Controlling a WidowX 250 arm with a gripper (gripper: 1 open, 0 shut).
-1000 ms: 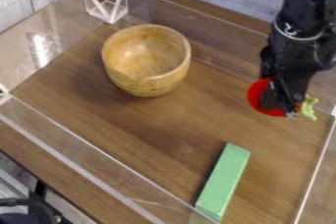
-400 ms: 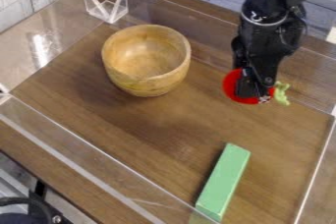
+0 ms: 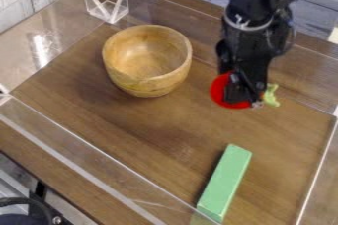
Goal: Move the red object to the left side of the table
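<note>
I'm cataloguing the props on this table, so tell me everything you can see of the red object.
The red object looks like a small round toy fruit: bright red body, leafy yellow-green tip pointing right, surface apparently smooth. It lies between the fingers of the gripper, which cover much of its middle, so its full outline is hidden. It is right of the wooden bowl in the picture, apart from it, and above the green block. Whether it touches the tabletop cannot be told.

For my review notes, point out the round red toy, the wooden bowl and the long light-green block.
Round red toy [image 3: 226, 90]: camera view, its rounded side
Wooden bowl [image 3: 148, 83]: camera view, outer wall
Long light-green block [image 3: 224, 181]: camera view, top face
</note>
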